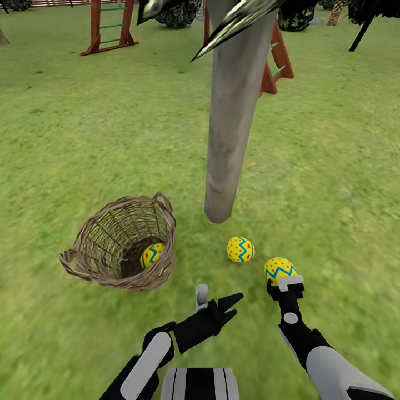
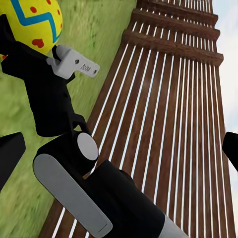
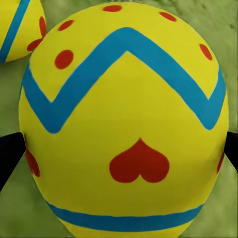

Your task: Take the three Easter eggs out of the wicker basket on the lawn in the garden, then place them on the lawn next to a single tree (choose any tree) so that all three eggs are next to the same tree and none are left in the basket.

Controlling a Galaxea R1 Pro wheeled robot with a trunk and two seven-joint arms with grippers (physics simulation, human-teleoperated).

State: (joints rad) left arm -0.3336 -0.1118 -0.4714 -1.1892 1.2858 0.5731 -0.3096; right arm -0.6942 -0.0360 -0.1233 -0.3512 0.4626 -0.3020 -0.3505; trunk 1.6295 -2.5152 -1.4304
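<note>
Holding an egg (image 1: 279,269) low over the lawn (image 1: 66,139), your right claw (image 1: 285,281) has its dark fingers on either side of the shell; the right wrist view shows the egg (image 3: 124,129) close up, with grass behind it. A second egg (image 1: 240,249) lies on the grass just beside the held one, near the foot of the pale trunk (image 1: 230,122). The third egg (image 1: 151,255) sits inside the basket (image 1: 91,253), against its near-right wall. Your left claw (image 1: 219,303) hangs spread wide and empty between the basket rim and the loose egg, touching neither. Open grass runs to the right of the trunk and between trunk and basket. A fence (image 2: 168,124) fills much of the left wrist view, and a red playset frame (image 1: 108,28) stands well beyond.
</note>
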